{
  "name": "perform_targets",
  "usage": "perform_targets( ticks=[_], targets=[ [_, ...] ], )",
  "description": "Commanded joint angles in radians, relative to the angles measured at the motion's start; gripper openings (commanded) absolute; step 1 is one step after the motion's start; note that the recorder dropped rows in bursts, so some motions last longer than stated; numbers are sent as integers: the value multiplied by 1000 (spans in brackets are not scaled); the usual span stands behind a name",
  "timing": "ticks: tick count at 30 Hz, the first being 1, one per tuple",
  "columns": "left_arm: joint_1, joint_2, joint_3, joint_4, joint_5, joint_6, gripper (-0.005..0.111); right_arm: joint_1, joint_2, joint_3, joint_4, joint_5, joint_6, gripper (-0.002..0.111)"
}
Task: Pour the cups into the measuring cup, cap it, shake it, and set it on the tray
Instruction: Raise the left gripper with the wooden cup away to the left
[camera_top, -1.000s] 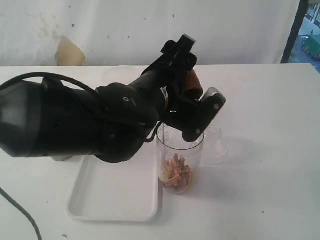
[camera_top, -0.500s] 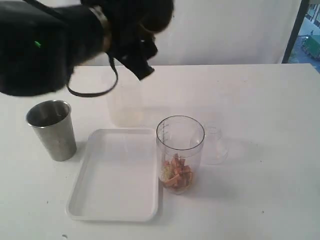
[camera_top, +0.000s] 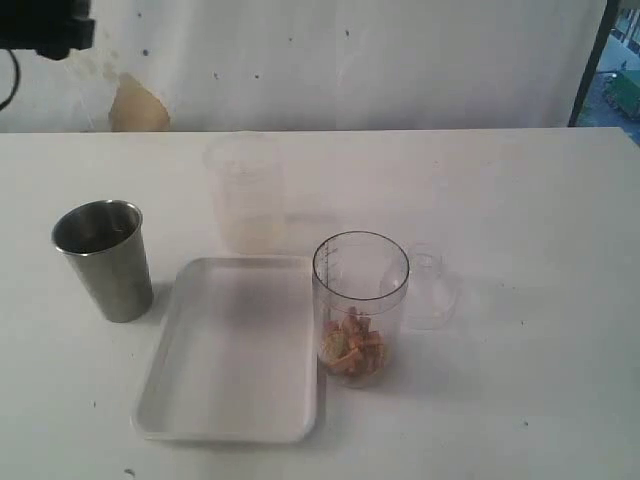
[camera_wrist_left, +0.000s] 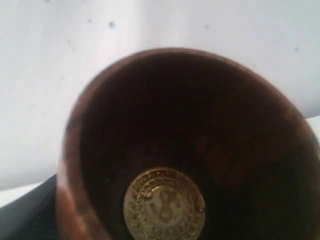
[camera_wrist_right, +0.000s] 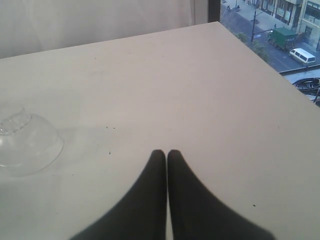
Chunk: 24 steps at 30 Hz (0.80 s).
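1. Exterior view: the white bench (camera_top: 540, 200) carries everything, and the only piece of the robot in sight is a dark bit of the left arm (camera_top: 40, 25) in the far left corner.
2. The tray (camera_top: 230, 350) lies bare, near the front.
3. The measuring cup (camera_top: 360, 300) stands upright against the tray's right rim, uncapped, with orange-brown pieces (camera_top: 350, 350) in its bottom.
4. The steel tumbler (camera_top: 103, 258) stands upright to the left of the tray. Whether it holds anything cannot be told.
5. The frosted cup (camera_top: 245, 195) stands behind the tray. It could be mistaken for the measuring cup.
6. The cap (camera_top: 430, 285) rests just right of the measuring cup. A skewed seat would probably spill the pieces in the shake.
7. The copper cup (camera_wrist_left: 185, 140) fills the left wrist view with wall behind it, so I judge the left pincer is holding it, though its fingers are hidden. A loose grip up there would drop it.
8. The right pincer (camera_wrist_right: 166, 155) is closed and empty over bare bench. It must open before it takes the cap.
9. A gold disc (camera_wrist_left: 164, 204) sits in the copper cup's bottom, loose or fixed I cannot tell.
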Motion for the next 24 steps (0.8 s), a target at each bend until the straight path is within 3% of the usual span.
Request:
perform_targets(
  ticks=[1,5,9,12,18,20,24],
  targets=[
    [209,-3,106,-4,-217,-121,0,-2,-4,5,1,-6,5,0],
    [414,35,201,-74,-461,-122,0,-2,-4,5,1,-6,5,0],
    [539,106,261,-188,-711,70,0,-2,-4,5,1,-6,5,0],
    [561,185,250,-210,-847,103,0,-2,-4,5,1,-6,5,0],
    [557,405,93,-203,-853,120,0,-2,-4,5,1,-6,5,0],
    [557,480,24,-150,-857,120,0,-2,-4,5,1,-6,5,0],
    [557,630,-117,-11,-1021,132,0,-2,-4,5,1,-6,5,0]
  ],
)
